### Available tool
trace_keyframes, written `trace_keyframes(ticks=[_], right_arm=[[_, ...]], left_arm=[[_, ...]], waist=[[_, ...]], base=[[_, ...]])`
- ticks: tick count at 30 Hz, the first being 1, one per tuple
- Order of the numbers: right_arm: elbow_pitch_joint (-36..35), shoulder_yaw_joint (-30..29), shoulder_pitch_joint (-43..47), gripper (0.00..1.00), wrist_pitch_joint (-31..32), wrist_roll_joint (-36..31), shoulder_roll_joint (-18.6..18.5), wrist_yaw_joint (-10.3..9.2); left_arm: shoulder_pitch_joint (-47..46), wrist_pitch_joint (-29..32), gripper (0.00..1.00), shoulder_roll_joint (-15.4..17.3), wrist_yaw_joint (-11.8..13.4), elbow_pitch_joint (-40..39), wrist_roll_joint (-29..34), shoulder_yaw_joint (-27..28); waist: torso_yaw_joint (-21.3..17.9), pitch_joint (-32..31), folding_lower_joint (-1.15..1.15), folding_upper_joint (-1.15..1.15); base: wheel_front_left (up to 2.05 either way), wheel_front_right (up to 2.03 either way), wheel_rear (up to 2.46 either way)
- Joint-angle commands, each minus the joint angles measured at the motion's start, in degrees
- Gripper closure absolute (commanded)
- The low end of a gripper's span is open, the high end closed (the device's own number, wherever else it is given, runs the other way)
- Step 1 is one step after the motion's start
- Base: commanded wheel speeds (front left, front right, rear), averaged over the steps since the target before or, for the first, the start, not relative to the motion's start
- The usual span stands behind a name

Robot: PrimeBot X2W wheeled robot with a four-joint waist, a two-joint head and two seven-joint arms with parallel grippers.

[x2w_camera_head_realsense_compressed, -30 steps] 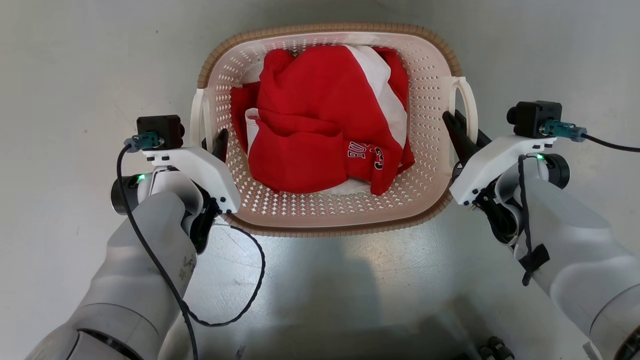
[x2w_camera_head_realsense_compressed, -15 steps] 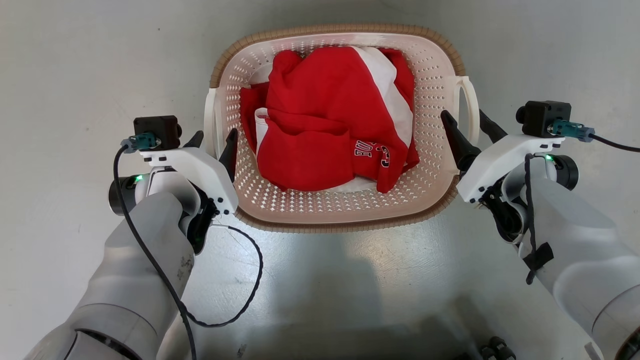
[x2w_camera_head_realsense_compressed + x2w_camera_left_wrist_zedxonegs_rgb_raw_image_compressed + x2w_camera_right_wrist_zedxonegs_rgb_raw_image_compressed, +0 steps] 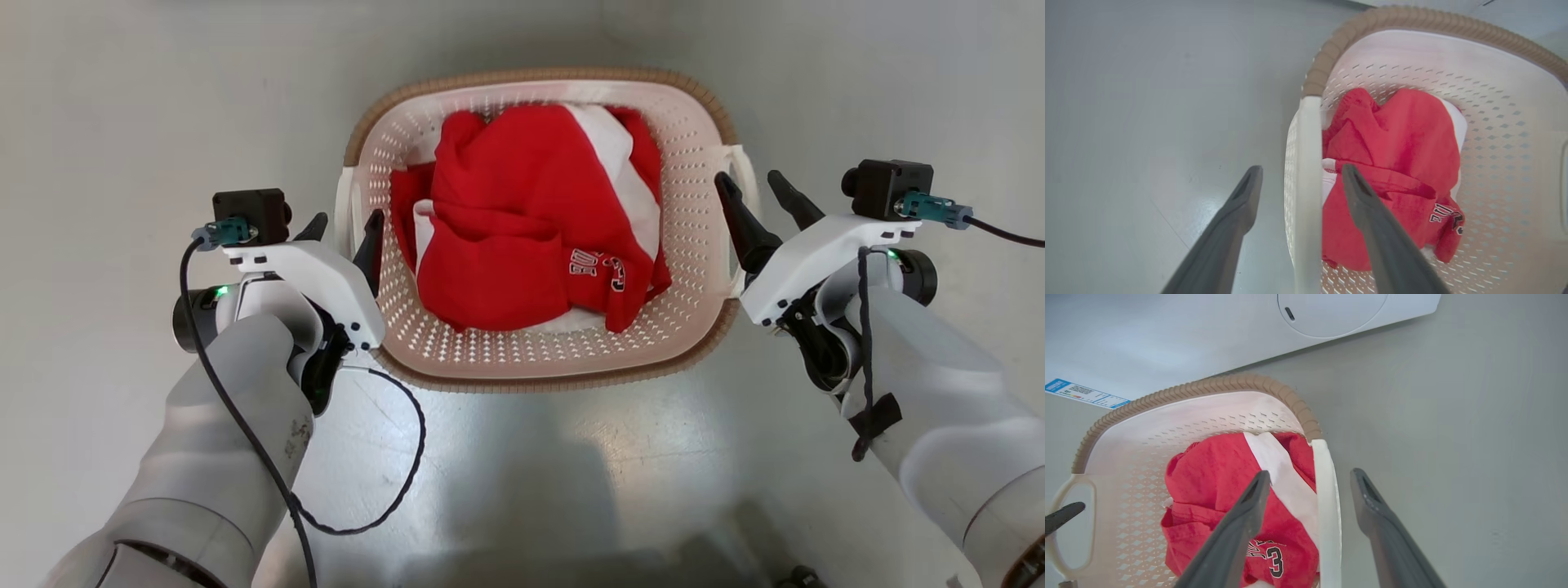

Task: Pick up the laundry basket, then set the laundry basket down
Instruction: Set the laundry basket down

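The laundry basket point(image 3: 522, 371) is cream-white and perforated with a brown rim. It stands on the grey floor, holding a red and white garment point(image 3: 522, 245). My left gripper point(image 3: 346, 222) is open. Its fingers straddle the basket's left loop handle point(image 3: 1306, 134) with a gap on each side in the left wrist view, one finger point(image 3: 1372, 220) inside the basket. My right gripper point(image 3: 747, 178) is open too, astride the right handle point(image 3: 1327, 506), which stands between the two fingers without being clamped. The left gripper's fingertip point(image 3: 1063, 512) peeks through the far handle in the right wrist view.
A white washing machine point(image 3: 1331, 318) with an energy label point(image 3: 1084, 394) stands just beyond the basket. Grey floor point(image 3: 122, 122) lies open on both sides. A black cable point(image 3: 400, 482) loops from my left wrist over the floor in front of the basket.
Both grippers went from shut on the basket's side handles to open, letting go. The basket now looks slightly smaller and farther off in the head view.
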Motion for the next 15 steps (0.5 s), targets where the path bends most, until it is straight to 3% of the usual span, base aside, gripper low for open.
trace_keyframes(ticks=[1,15], right_arm=[[-0.9,-0.4,4.6,0.0,-0.8,-1.0,0.2,0.41],[-7.3,-11.6,10.7,0.0,-0.8,-11.4,-0.9,0.41]], left_arm=[[1.8,-0.3,0.0,1.5,0.1,-0.9,-0.1,1.9],[7.8,-0.3,0.0,3.0,0.4,-9.3,6.2,6.9]], waist=[[-0.5,-1.5,0.0,0.0],[-0.6,-12.2,0.0,0.0]], base=[[0.0,0.0,0.0],[0.0,0.0,0.0]])
